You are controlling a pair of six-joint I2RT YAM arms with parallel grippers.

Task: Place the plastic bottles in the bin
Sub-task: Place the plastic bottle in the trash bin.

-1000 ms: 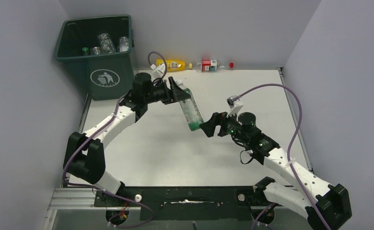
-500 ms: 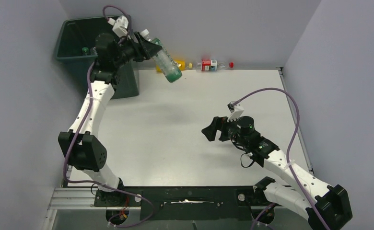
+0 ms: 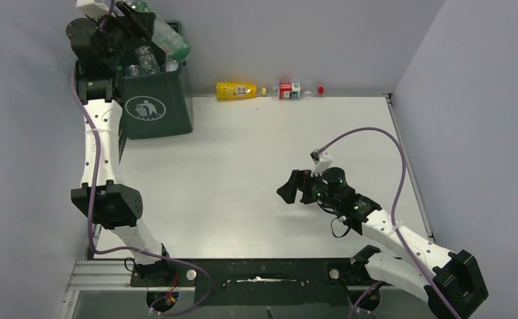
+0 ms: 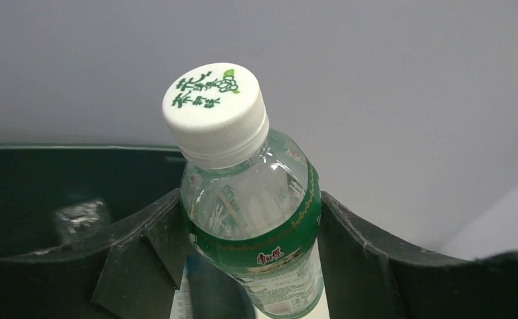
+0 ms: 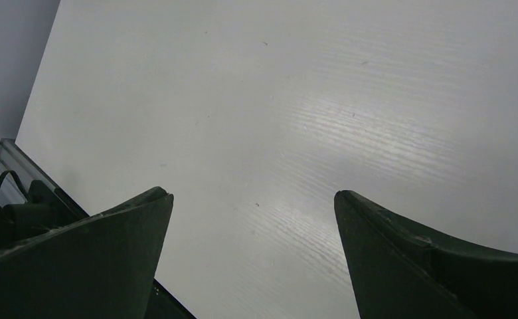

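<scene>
My left gripper (image 3: 140, 18) is shut on a clear plastic bottle (image 3: 171, 41) with a green label and holds it high over the dark green bin (image 3: 153, 109). In the left wrist view the white-capped bottle (image 4: 256, 219) stands between the fingers (image 4: 143, 246), with the bin's rim (image 4: 77, 149) behind it. Several clear bottles (image 3: 147, 60) lie inside the bin. A yellow bottle (image 3: 236, 90) and a red-labelled bottle (image 3: 289, 90) lie by the back wall. My right gripper (image 3: 286, 189) hangs open over bare table, nothing between its jaws (image 5: 253, 196).
The bin stands at the table's (image 3: 243, 166) far left corner, against the left wall. Grey walls close in the back and both sides. A crushed clear bottle (image 4: 77, 216) shows inside the bin in the left wrist view.
The left arm has swung the green-labelled bottle from mid-table up and left, to above the bin. The right gripper has drawn back slightly toward the near edge, still open.
</scene>
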